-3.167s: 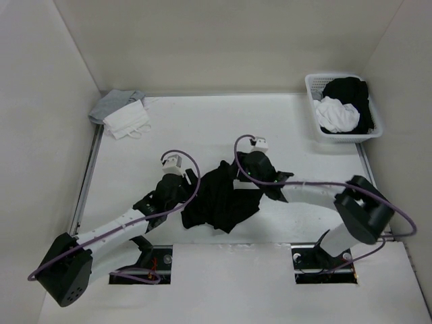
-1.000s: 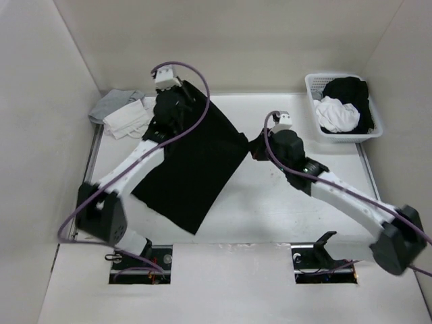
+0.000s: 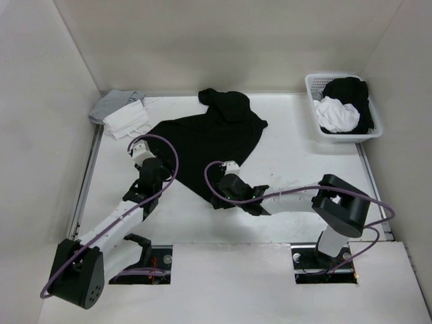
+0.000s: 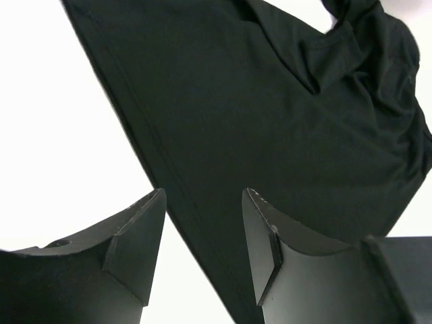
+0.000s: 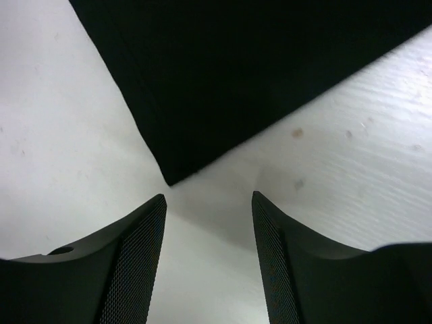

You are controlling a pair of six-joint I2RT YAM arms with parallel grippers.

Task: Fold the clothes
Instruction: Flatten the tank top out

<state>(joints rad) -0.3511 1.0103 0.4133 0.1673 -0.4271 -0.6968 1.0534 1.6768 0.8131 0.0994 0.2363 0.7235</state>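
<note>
The clothes, one black shirt (image 3: 206, 142), lie spread on the white table, the far end bunched in folds (image 3: 226, 104) near the back wall. My left gripper (image 3: 156, 179) is open at the shirt's left hem. In the left wrist view the shirt (image 4: 270, 121) and its hem run across the gap of that gripper (image 4: 204, 202), with nothing pinched. My right gripper (image 3: 217, 200) is open at the shirt's near corner. The right wrist view shows that corner (image 5: 175, 169) just ahead of the empty gripper (image 5: 208, 199), on bare table.
A white basket (image 3: 312, 84) holding black and white garments stands at the back right. A folded white cloth (image 3: 127, 121) and a light grey cloth (image 3: 115, 102) lie at the back left. Walls close in the table on three sides.
A second ago both grippers held the shirt stretched between them. Both have since opened and let it go, the shirt lies on the table, and both arms have pulled back toward its near edge.
</note>
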